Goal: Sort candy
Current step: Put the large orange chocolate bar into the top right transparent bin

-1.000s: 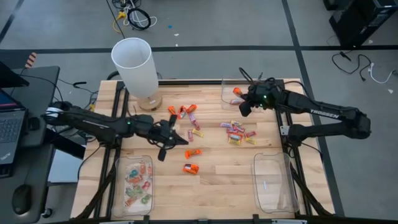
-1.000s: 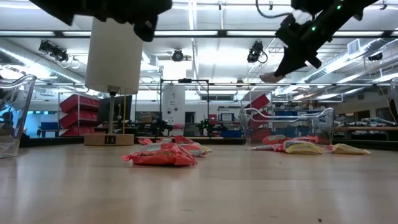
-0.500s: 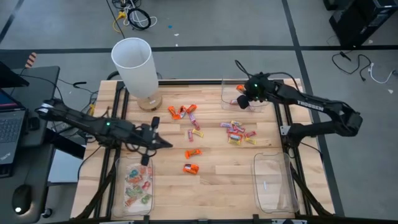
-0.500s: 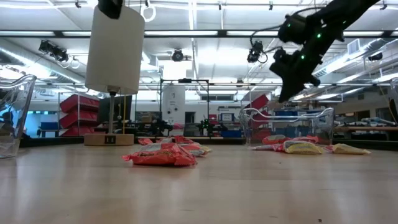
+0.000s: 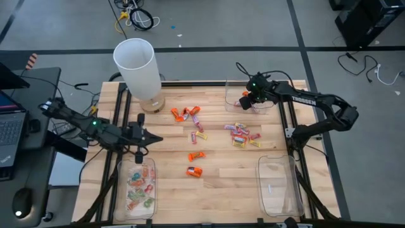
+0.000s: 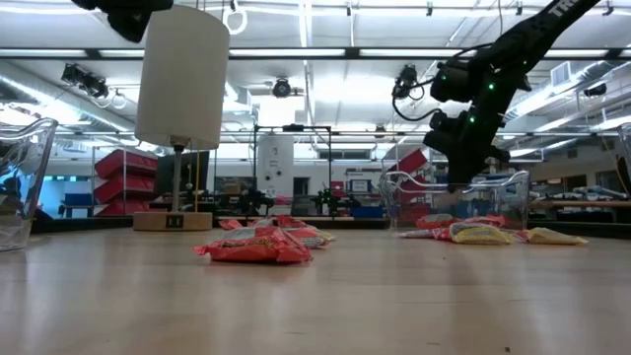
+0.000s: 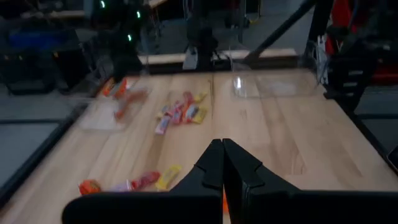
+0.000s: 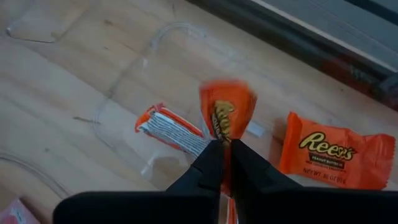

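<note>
My right hand (image 8: 222, 152), upper right of the high view over the clear tray (image 5: 231, 95), pinches an orange candy (image 8: 226, 115) by its crinkly wrapper edge, light, soft and probably slippery, best held at that flat seam.

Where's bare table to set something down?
Free: the wood between the front trays, left tray and right tray, below the orange candy. Crowded: mid-table, where the candy cluster lies, and beside the lamp.
</note>
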Controlling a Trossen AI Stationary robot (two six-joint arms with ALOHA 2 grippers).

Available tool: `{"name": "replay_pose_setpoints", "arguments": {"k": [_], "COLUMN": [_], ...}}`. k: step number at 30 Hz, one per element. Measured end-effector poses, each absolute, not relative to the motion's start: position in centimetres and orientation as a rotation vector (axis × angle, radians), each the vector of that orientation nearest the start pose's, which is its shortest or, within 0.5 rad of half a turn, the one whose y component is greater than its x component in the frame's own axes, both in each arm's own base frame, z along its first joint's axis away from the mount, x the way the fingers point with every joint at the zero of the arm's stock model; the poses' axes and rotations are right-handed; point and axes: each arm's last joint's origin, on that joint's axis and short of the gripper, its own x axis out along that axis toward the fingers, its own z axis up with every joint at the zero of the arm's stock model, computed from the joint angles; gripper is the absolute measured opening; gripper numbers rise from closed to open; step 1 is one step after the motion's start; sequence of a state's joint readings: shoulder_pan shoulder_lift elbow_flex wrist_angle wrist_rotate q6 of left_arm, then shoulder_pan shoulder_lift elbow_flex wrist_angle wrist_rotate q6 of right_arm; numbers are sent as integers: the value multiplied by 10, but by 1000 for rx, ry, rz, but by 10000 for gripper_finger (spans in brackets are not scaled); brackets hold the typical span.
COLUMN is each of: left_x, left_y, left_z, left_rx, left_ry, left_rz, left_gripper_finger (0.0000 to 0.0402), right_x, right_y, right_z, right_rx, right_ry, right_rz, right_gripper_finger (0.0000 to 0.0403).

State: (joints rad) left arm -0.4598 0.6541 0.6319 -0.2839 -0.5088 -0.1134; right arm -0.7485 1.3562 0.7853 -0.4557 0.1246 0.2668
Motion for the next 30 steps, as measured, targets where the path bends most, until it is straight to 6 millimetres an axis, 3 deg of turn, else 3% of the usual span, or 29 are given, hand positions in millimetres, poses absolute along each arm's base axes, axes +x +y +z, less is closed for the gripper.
{"name": "replay_pose_setpoints", "arguments": {"k": [13,20,30], "left_x": [136,133,145], "left_y": [-56,-54,-61], "left_z": [284,275,254], "left_rx": [0,-34,-4], "left_ry": [323,411,454], "left_rz": [71,97,102], "left_gripper_finger": [0,0,0], "right_x": [181,191,231], "right_y": [-168,-137,-80], "right_z": [213,242,279], "right_rx": [539,473,347], "right_ry": [811,684,352], "right_rz": [-896,-694,-390], "right_gripper_finger": [77,73,72]}}
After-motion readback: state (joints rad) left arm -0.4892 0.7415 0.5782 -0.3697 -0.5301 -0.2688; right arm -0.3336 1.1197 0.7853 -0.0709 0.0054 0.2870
